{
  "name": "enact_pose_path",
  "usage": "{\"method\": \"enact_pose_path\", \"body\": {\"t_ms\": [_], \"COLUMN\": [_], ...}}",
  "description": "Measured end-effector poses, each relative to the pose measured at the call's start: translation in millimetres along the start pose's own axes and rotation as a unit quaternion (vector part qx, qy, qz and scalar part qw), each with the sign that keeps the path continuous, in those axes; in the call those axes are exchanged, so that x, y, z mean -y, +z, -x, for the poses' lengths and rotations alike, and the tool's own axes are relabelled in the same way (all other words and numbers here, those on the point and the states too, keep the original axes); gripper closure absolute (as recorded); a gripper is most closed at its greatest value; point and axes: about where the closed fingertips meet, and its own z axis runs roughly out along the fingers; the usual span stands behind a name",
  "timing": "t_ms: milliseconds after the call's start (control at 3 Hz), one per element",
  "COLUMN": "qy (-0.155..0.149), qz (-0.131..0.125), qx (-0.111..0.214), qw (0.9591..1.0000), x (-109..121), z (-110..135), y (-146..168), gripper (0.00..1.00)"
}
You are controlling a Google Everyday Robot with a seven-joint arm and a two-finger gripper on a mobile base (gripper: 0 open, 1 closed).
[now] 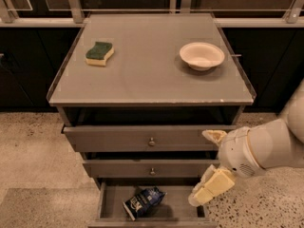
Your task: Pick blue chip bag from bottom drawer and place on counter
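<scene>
- The blue chip bag (144,202) lies in the open bottom drawer (110,199), left of the drawer's middle, tilted with one end toward the front. It has white patches, but the lettering cannot be read.
- The front of the bottom drawer is cut off by the lower edge of the view, so only its floor and side walls show.
- The gripper (204,167) hangs at the right of the cabinet, in front of the drawer fronts and right of the bag, not touching it.
- Its cream fingers (211,186) stand spread apart with nothing between them. One tip sits level with the top drawer (118,139). The other reaches down over the right side wall of the bottom drawer, hiding part of it. Whether it touches the drawer cannot be told.
- The white arm (270,144) runs out of view at the right edge, so its base is unseen.
- The middle drawer (118,167) and the top drawer are each pulled out slightly; the gaps above them are dark and show nothing inside.
- On the grey surface (152,80) a green-and-yellow sponge (99,53) lies at the back left and a white bowl (202,56) stands at the back right, well apart.
</scene>
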Motion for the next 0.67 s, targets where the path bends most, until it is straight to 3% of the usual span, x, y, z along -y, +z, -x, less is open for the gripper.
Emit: {"method": "enact_pose_path", "body": {"t_ms": [333,667], "qy": [-0.006,0.038], "qz": [-0.005,-0.011], "qx": [-0.004,0.018], "qw": [1.0000,0.9990], "x": [-7,-2], "z": [1,-32], "y": [-3,20], "gripper": [0.00,0.00]}}
